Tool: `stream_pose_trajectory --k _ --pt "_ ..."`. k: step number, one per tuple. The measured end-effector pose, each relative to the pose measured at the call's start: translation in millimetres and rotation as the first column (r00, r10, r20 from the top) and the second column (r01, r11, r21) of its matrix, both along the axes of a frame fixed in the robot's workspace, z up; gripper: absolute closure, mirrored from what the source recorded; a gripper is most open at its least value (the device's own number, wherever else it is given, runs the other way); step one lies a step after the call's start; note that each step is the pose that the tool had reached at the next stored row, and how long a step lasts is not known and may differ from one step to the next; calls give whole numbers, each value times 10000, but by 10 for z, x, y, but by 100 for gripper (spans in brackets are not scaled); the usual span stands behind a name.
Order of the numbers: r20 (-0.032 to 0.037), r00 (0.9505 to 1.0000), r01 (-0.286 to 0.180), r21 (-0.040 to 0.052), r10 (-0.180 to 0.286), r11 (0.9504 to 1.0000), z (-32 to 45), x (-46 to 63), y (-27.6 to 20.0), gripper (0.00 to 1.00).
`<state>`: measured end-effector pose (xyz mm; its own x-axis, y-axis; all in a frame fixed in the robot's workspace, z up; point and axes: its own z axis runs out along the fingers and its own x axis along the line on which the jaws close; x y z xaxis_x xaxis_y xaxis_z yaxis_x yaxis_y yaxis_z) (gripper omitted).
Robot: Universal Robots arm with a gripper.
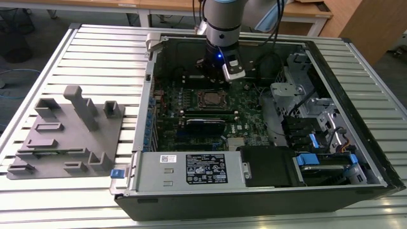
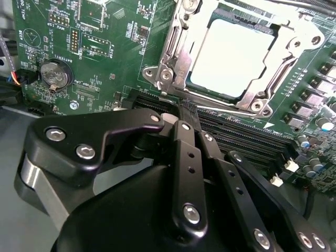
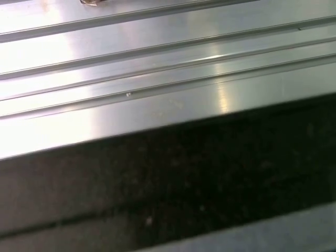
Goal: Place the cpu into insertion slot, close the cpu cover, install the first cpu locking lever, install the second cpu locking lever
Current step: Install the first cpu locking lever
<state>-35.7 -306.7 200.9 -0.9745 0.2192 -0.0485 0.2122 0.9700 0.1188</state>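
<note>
Ribbed silver table (image 1: 83, 52) under the open computer case (image 1: 190, 210), wooden desks (image 1: 165, 5) behind; pincer (image 2: 182, 109) narrow, near the cpu cover (image 2: 176, 44).

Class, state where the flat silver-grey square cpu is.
In the second wrist view the cpu lies under the windowed silver cover on the green motherboard.

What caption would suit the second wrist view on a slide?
The claw hovers beside the insertion slot, the cpu seated under the lowered cpu cover.
</note>
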Motion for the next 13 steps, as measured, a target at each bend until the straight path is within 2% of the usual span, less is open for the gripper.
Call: stream_pose_trajectory --k 4,9,13 --pt "40 10000 0 36 0 10000 7 0 0 89" --pt "165 9999 4 109 -5 9999 8 0 1 89" --pt "194 9998 12 111 -15 9999 8 -2 0 89"
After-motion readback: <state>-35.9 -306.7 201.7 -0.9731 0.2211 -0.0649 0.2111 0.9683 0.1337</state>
